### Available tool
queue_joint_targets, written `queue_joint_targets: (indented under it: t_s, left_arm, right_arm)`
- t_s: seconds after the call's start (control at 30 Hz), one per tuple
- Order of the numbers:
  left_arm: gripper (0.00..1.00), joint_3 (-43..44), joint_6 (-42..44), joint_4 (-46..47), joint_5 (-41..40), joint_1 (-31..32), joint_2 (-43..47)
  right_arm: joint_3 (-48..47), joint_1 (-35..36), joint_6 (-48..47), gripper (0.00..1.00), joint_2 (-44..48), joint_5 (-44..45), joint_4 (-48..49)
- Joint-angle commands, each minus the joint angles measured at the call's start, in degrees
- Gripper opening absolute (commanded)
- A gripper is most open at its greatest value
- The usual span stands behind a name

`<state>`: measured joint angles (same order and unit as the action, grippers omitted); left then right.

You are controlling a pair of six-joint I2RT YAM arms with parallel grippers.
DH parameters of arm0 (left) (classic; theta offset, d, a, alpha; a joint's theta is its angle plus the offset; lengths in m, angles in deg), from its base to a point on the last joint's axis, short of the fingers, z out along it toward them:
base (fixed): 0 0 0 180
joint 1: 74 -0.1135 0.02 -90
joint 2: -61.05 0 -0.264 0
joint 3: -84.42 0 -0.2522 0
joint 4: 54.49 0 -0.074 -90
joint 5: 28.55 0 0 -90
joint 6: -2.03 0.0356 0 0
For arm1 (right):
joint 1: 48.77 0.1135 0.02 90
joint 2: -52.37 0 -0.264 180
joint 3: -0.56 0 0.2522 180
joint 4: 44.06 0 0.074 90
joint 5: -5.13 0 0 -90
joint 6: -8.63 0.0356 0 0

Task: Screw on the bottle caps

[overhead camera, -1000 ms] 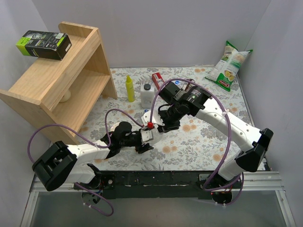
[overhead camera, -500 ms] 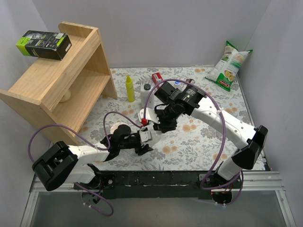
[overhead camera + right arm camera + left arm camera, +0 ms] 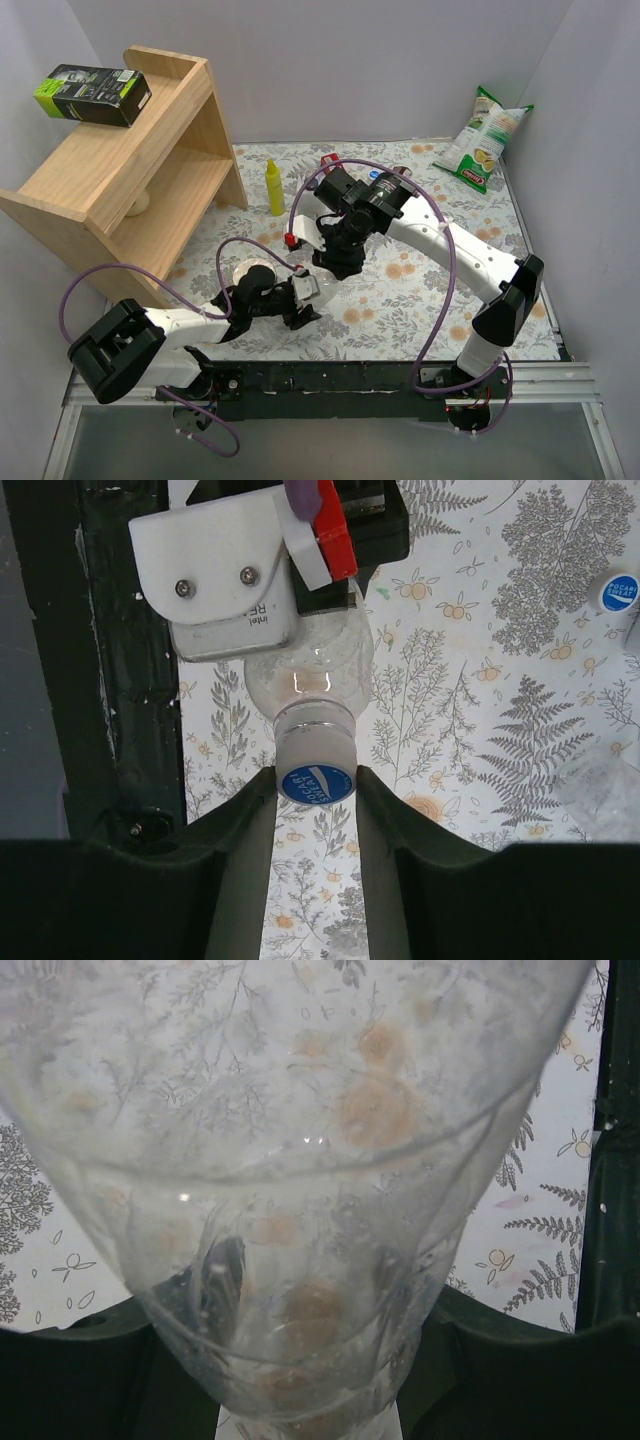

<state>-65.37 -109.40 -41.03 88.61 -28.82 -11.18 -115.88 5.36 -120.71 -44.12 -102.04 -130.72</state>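
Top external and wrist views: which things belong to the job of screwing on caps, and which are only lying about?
Job:
- clear bottle, in the left fingers
- blue cap at its neck, between the right fingers
- second blue cap, lying loose

Lying about:
- yellow bottle
- snack bag
- wooden shelf
- black box on it

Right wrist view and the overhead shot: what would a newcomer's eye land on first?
The two arms meet over the floral table: the left claw grips a clear bottle, and the right claw pinches the blue cap on its neck. Next come the wooden shelf at far left, a black-and-green box on top, and the green snack bag in the far right corner.
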Motion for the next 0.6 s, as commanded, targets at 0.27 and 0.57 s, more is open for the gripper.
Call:
queue_joint_targets:
  t_s: [0.27,0.57]
  left_arm:
    - [0.0,2.8,-3.3,7.2,-0.4,-0.2,1.3]
    - [0.0,1.0,-8.2,7.1,-1.1,-0.2,2.3]
  right_arm:
    - [-7.3,1.0,3.6,0.58,-1.9,1.6,-2.1]
    - [-8.5,0.5,2.7,0.93,2.5,-4.7,0.8]
